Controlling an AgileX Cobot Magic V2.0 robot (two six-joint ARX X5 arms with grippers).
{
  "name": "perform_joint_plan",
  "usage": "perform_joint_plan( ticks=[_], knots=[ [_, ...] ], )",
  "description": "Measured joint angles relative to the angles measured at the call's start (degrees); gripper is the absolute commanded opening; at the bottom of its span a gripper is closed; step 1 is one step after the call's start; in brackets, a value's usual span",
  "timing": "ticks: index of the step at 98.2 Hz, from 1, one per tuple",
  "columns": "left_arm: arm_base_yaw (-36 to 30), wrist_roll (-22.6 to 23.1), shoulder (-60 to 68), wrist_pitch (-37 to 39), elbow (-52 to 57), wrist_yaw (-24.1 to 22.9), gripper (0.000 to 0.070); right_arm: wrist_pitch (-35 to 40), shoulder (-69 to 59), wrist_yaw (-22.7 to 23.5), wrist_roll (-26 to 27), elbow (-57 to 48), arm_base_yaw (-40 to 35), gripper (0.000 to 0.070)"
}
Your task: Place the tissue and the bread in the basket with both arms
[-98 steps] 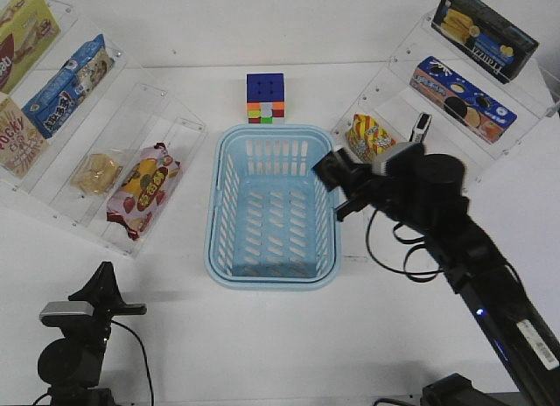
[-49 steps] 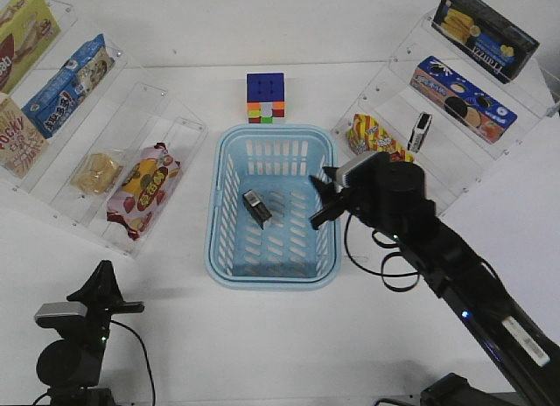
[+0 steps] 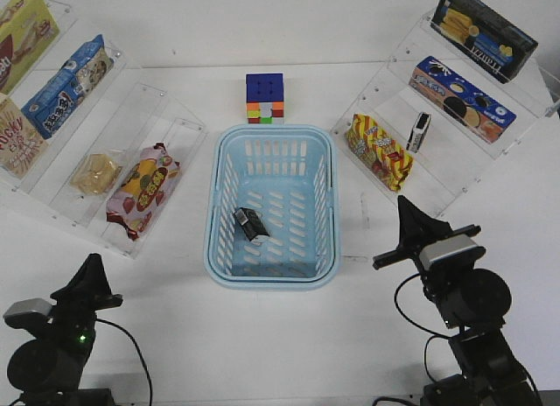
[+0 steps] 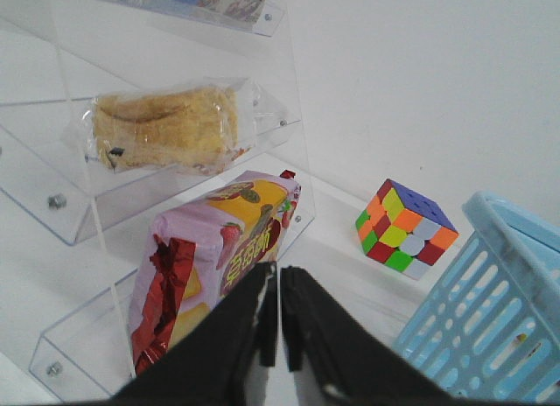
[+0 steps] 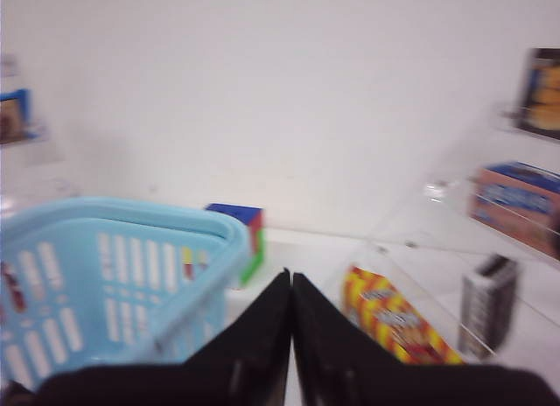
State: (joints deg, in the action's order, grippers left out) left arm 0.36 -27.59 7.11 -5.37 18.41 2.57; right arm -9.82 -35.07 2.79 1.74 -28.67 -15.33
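The light-blue basket point(image 3: 273, 133) stands mid-table. The black tissue pack point(image 3: 249, 223) lies tilted on the basket's floor near its left wall. The wrapped golden bread point(image 3: 96, 172) lies on the left acrylic shelf and also shows in the left wrist view point(image 4: 166, 126). My left gripper point(image 3: 91, 264) is shut and empty at the front left, pointing towards that shelf; its jaws point(image 4: 280, 279) are closed. My right gripper point(image 3: 403, 205) is shut and empty at the front right, beside the basket point(image 5: 114, 257); its tips point(image 5: 290, 279) touch.
A red-yellow fruit-printed packet point(image 3: 143, 187) lies on the shelf just in front of the bread. A multicoloured cube point(image 3: 265, 97) stands behind the basket. The right shelves hold a striped yellow-red packet point(image 3: 379, 150), a second small black pack point(image 3: 420, 131) and cookie boxes point(image 3: 462, 98).
The right arm has let go of the tissue, which now lies in the basket, and has drawn back from over the basket to the front right. The left arm has risen slightly.
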Motion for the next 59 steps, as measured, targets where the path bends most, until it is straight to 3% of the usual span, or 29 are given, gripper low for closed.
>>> perform_joint_plan(
  ticks=[19,23,27,31,35,59],
  knots=[
    [0.0,14.34,16.61,-5.44,13.27,-0.09,0.002,1.62,0.55,-0.07,0.07,1.51,0.02,0.0],
    [0.0,18.08,20.65,-6.45,16.22,-0.79,0.0114,1.75,0.46,-0.07,0.22,1.51,0.02,0.0],
    [0.0,21.62,24.55,-7.54,19.19,-1.44,0.0268,1.73,0.44,-0.07,0.55,1.51,0.0,0.0],
    [0.0,25.14,28.5,-8.44,22.01,-2.34,0.0379,1.55,0.46,-0.09,0.94,1.51,0.02,0.0],
    [0.0,28.39,32.2,-9.05,24.63,-3.34,0.0456,1.42,0.46,-0.07,1.25,1.51,0.0,0.0],
    [-0.15,43.58,49.35,-12.2,36.54,-7.5,0.0467,1.51,0.44,-0.07,1.7,1.51,0.02,0.0]
  ],
)
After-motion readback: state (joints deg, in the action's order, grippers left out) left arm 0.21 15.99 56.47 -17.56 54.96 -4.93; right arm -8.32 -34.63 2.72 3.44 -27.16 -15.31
